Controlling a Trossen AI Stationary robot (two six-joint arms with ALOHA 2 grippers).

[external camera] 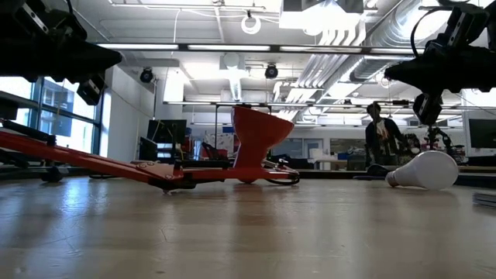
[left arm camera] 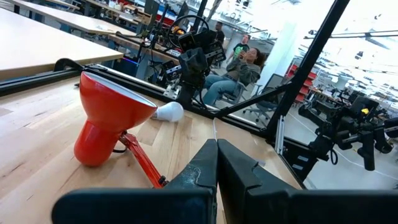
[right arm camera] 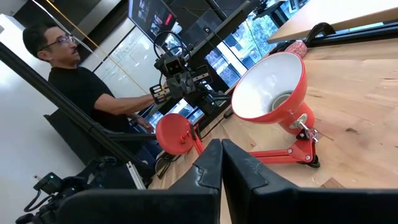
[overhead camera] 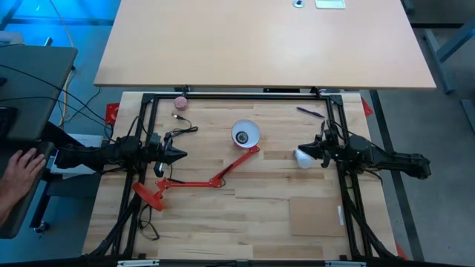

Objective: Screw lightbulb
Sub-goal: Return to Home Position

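The white lightbulb (overhead camera: 303,158) lies on its side on the wooden table, its screw base (external camera: 392,179) pointing toward the red lamp. The lamp lies flat on the table with its jointed arm (overhead camera: 223,176) opened out. Its shade (overhead camera: 245,133) opens upward and shows its white inside (right arm camera: 264,93); its round base (overhead camera: 151,194) is at the left. My right gripper (overhead camera: 297,152) hangs shut, level, well above the bulb (external camera: 426,170) and clear of it. My left gripper (overhead camera: 184,154) is shut, level, left of the lamp, with nothing in it (left arm camera: 217,165).
A small pink ball (overhead camera: 180,101) and a purple pen (overhead camera: 310,112) lie near the far edge. A cardboard piece (overhead camera: 315,216) lies at the near right, and a black cable (overhead camera: 182,132) lies by the left gripper. A person's hand (overhead camera: 18,174) rests beyond the table's left side.
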